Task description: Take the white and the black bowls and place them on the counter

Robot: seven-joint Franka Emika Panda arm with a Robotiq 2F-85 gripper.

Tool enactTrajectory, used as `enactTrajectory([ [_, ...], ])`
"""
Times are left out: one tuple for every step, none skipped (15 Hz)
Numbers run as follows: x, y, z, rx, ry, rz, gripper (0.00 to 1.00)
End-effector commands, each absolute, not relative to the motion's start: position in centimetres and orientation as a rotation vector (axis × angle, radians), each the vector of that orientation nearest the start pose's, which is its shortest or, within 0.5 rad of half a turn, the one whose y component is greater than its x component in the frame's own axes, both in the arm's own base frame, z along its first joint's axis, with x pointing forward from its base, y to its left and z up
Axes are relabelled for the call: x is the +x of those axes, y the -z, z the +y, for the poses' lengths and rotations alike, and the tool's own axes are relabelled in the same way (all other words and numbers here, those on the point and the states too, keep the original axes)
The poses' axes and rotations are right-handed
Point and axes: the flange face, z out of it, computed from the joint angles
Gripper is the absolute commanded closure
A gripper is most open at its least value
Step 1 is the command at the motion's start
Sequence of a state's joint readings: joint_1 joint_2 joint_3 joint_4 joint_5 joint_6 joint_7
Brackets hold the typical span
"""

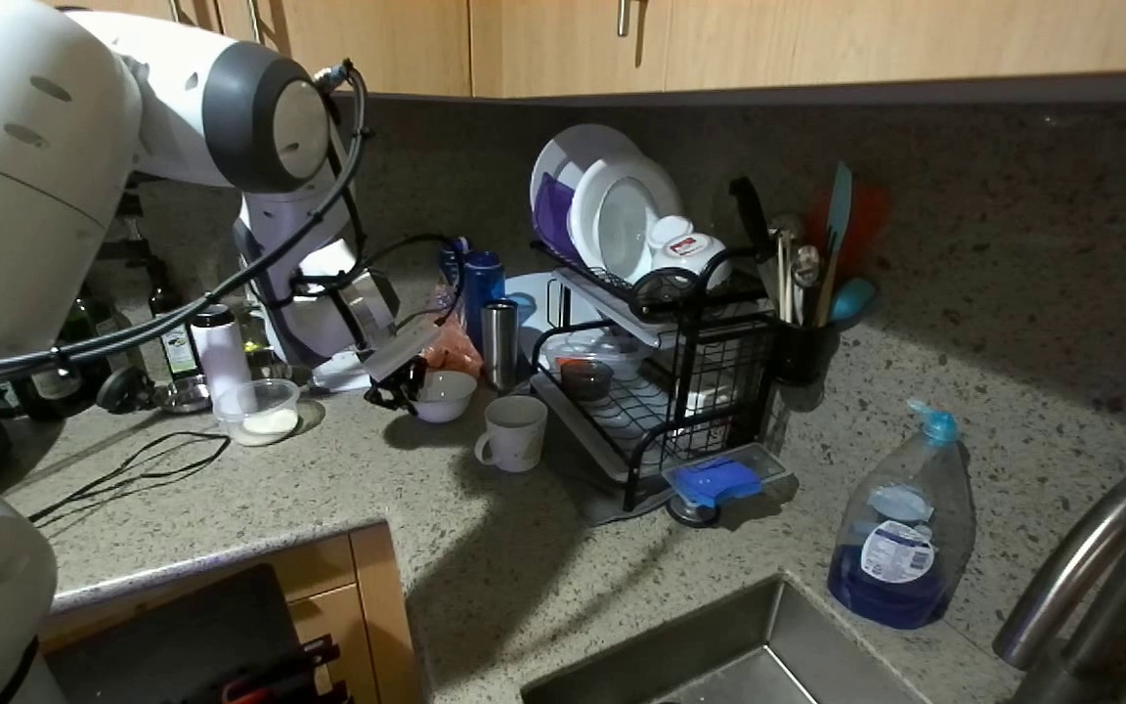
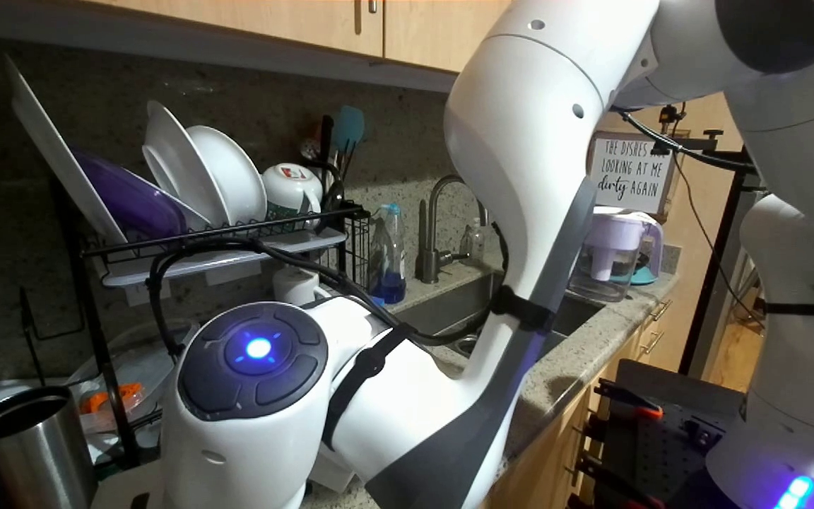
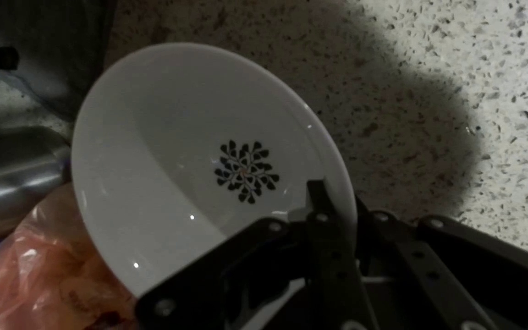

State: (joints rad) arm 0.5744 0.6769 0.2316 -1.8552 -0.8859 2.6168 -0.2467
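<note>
A white bowl (image 1: pixel 448 397) with a dark leaf motif inside is at the counter beside the steel tumbler in an exterior view. It fills the middle of the wrist view (image 3: pixel 190 137). My gripper (image 3: pixel 337 192) straddles its rim, one finger inside and one outside, and looks shut on it. The gripper (image 1: pixel 402 391) also shows in an exterior view. I cannot tell whether the bowl touches the counter. A small dark bowl-like vessel (image 1: pixel 585 379) sits on the dish rack's lower shelf; I cannot tell if it is the black bowl. The gripper's fingers are out of frame in the remaining exterior view.
The black dish rack (image 1: pixel 656 440) holds plates and white bowls (image 2: pixel 230 173). A white mug (image 1: pixel 514 433) stands in front of the tumbler (image 1: pixel 500 344). An orange bag (image 3: pixel 39 270) lies beside the held bowl. A plastic tub (image 1: pixel 260 411) is nearby. The sink (image 1: pixel 768 626) is at the front.
</note>
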Motion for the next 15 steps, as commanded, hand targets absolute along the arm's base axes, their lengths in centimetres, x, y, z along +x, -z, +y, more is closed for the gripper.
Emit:
enactTrajectory([
  [44.4,-17.3,47.3,1.82,-0.356,2.158,0.98],
  [44.5,-17.3,47.2,1.825,-0.359,2.158,0.98],
  [44.5,-17.4,47.2,1.828,-0.36,2.158,0.98],
  [44.6,-17.4,47.1,1.831,-0.361,2.157,0.92],
  [44.6,-17.4,47.1,1.833,-0.361,2.158,0.82],
  [44.7,-17.4,47.1,1.834,-0.361,2.157,0.79],
  [44.8,-17.4,47.1,1.836,-0.363,2.156,0.78],
  [44.8,-17.5,47.1,1.837,-0.363,2.155,0.85],
  [44.9,-17.5,47.1,1.838,-0.364,2.155,0.89],
  [44.9,-17.5,47.1,1.838,-0.365,2.155,0.92],
  [44.8,-17.6,47.1,1.839,-0.368,2.154,0.92],
  [44.8,-17.9,47.2,1.839,-0.376,2.153,0.85],
  [44.7,-18.2,47.2,1.84,-0.381,2.151,0.66],
  [44.7,-18.5,47.2,1.838,-0.389,2.15,0.63],
  [44.6,-18.8,47.3,1.838,-0.394,2.151,0.55],
])
